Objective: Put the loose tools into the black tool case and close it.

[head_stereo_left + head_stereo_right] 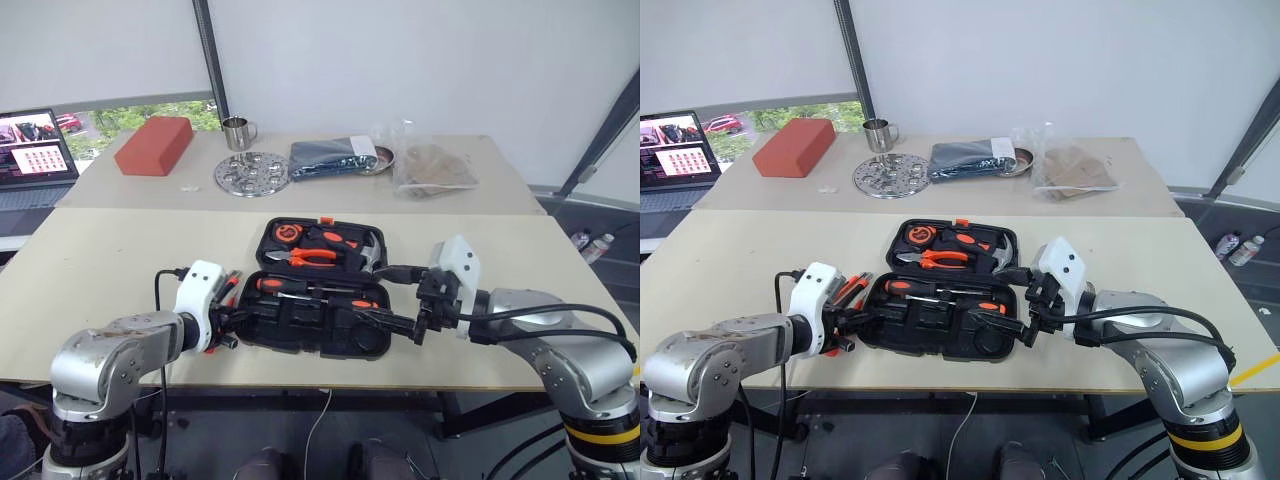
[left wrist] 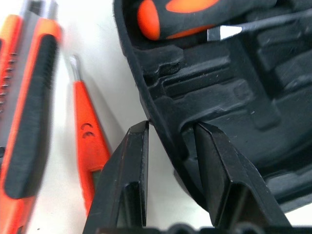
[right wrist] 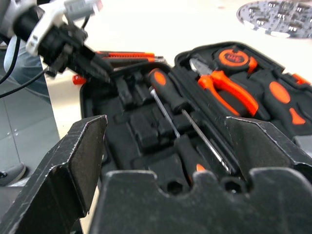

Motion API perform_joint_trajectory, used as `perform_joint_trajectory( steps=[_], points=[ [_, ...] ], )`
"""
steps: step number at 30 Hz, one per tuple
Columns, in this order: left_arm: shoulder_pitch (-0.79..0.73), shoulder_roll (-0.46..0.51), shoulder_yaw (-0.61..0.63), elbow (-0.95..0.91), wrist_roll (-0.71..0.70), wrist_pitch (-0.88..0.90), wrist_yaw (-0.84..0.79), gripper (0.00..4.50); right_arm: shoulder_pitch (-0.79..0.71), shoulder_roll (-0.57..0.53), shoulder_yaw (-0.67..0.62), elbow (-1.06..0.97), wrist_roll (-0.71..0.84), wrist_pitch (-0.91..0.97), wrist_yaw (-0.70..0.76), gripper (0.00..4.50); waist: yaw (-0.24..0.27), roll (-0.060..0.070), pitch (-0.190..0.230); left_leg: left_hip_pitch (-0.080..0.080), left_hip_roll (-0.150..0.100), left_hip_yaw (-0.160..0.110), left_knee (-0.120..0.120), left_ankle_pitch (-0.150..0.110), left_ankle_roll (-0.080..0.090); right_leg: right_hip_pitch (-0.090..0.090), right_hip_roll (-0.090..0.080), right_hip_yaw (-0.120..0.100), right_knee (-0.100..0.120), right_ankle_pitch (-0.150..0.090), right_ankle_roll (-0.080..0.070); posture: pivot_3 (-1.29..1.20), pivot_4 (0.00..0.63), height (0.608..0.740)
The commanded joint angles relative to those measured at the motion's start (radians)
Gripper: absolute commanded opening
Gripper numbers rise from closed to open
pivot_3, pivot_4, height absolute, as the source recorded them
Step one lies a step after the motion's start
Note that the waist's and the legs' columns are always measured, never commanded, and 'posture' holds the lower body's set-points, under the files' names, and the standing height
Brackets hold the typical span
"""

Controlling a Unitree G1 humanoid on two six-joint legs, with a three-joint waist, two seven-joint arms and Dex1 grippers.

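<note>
– Where is the black tool case (image 1: 318, 300) lying?
– Open, mid-table (image 1: 120, 260). The left tool (image 2: 170, 146) is straddling its left rim, fingers narrowed on it.
– And the right tool (image 3: 165, 146)?
– Gaping wide, gripping nothing. The utility knife (image 2: 24, 122) and pen-like tool (image 2: 90, 141) are lying partly cut off.

Both eye views look forward and down from the head over the bench (image 1: 120, 300). Each wrist view sits close along its own hand, and all share the open black tool case (image 1: 300, 325).
</note>
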Motion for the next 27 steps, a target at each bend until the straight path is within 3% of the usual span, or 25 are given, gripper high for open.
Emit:
perform_joint_trajectory(
  steps=[1, 7, 12, 20, 24, 27],
  points=[
    [-0.022, -0.001, 0.082, -0.034, -0.027, 0.002, -0.012, 2.37, -0.014, -0.001, -0.007, -0.03, 0.016, -0.019, 0.001, 4.5, 0.006, 0.0, 0.0, 0.0, -0.001, 0.0, 0.0, 0.0, 0.001, 0.001, 0.0, 0.0, -0.001, 0.0, 0.0, 0.0, 0.15, 0.736],
    [-0.005, 0.02, 0.082, -0.013, -0.013, 0.017, -0.002, 4.42, -0.033, 0.005, -0.001, -0.01, 0.013, -0.022, 0.002, 4.5, 0.011, 0.0, 0.0, -0.001, -0.001, -0.001, 0.0, 0.0, 0.002, 0.002, 0.001, -0.003, -0.005, 0.0, 0.0, 0.0, 0.15, 0.736],
    [0.019, 0.077, 0.05, 0.039, 0.062, -0.02, 0.043, 4.42, -0.036, 0.004, 0.005, 0.003, 0.004, -0.03, 0.006, 4.5, 0.013, 0.0, 0.0, -0.001, -0.001, -0.002, -0.001, 0.0, 0.002, 0.002, 0.001, -0.004, -0.007, 0.0, 0.001, 0.0, 0.15, 0.736],
    [0.069, 0.021, 0.022, -0.029, 0.053, 0.011, 0.056, 4.42, -0.034, 0.005, 0.004, 0.011, 0.008, -0.029, 0.003, 4.5, 0.022, -0.001, 0.0, -0.002, -0.001, -0.003, -0.001, -0.002, 0.0, 0.003, -0.001, -0.005, -0.008, 0.0, 0.001, 0.0, 0.15, 0.736],
    [0.065, 0.042, -0.005, -0.043, 0.068, -0.014, 0.06, 3.33, -0.027, 0.002, 0.006, 0.005, 0.007, -0.028, 0.005, 4.5, 0.022, -0.001, 0.0, -0.002, -0.001, -0.003, -0.001, -0.002, 0.0, 0.003, -0.002, -0.005, -0.008, 0.0, 0.001, 0.0, 0.15, 0.736],
    [0.048, 0.079, -0.017, -0.052, 0.083, -0.028, 0.064, 3.33, -0.019, 0.002, 0.004, 0.004, 0.005, -0.031, 0.002, 4.5, 0.022, -0.001, 0.0, -0.002, -0.001, -0.003, -0.001, -0.003, 0.0, 0.003, -0.002, -0.006, -0.008, 0.0, 0.001, 0.0, 0.15, 0.736]
  ],
)
